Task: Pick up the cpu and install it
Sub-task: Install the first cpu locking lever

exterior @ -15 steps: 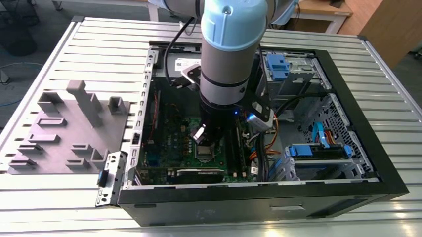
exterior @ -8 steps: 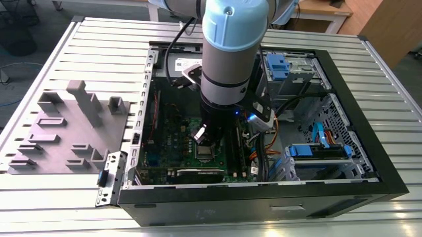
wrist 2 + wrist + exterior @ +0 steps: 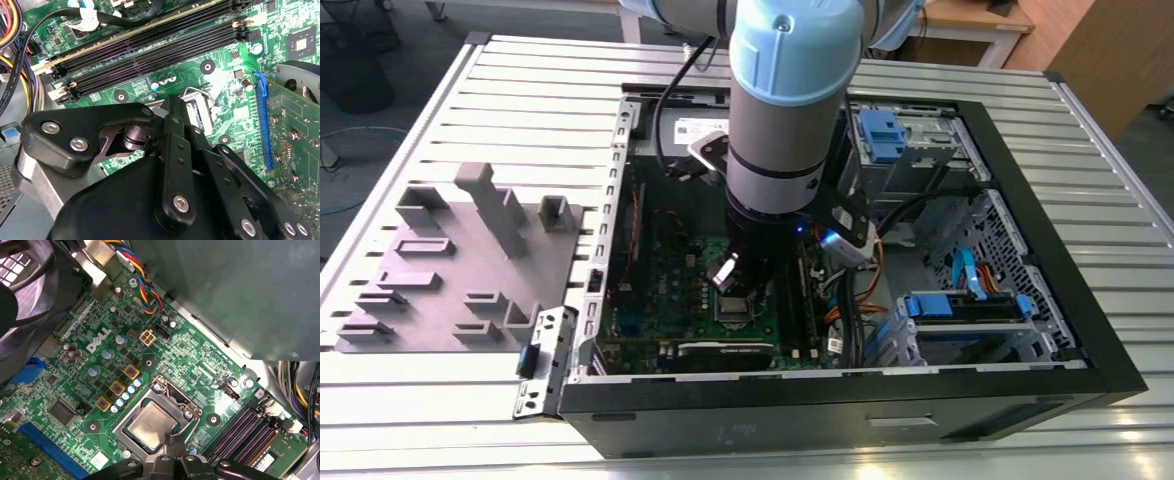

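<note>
The cpu [image 3: 150, 422], a small square chip with a pale metal top, lies flat inside the shiny metal socket frame [image 3: 172, 390] on the green motherboard. My gripper [image 3: 172, 442] hovers just over the chip's edge with its fingers drawn together and nothing between them. In the exterior view the arm reaches straight down into the open computer case, with the gripper [image 3: 736, 290] low over the socket. In the second wrist view the gripper [image 3: 174, 106] covers most of the socket frame [image 3: 200, 95].
Dark memory slots [image 3: 245, 427] run beside the socket, and a blue card slot [image 3: 50, 445] lies on its other side. A large grey box [image 3: 225, 290] overhangs the board. Cables [image 3: 854, 300] hang near the arm. A grey moulded tray [image 3: 454, 260] sits outside the case at the exterior view's left.
</note>
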`<control>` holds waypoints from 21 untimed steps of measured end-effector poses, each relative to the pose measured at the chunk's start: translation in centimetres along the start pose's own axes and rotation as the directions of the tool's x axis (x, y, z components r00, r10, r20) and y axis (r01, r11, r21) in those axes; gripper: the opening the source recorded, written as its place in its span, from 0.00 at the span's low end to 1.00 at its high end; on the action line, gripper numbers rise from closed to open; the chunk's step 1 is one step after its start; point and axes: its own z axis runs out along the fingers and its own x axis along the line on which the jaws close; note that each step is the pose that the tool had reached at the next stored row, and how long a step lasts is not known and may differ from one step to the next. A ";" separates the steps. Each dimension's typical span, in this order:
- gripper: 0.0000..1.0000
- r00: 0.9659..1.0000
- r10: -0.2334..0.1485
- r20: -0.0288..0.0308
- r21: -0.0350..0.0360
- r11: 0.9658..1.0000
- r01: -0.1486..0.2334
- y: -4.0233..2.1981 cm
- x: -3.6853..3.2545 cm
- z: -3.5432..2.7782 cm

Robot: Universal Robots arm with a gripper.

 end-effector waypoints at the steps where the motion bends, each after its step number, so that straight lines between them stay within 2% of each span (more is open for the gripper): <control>1: 0.11 1.000 0.006 0.000 0.000 1.000 -0.006 -0.03 0.02 0.01; 5: 0.11 0.999 0.047 -0.002 0.000 0.999 -0.047 -0.08 0.07 0.04; 9: 0.11 0.997 0.071 -0.002 0.000 0.998 -0.071 -0.21 0.12 0.09; 21: 0.11 0.997 0.073 -0.003 0.000 0.997 -0.073 -0.39 0.26 0.15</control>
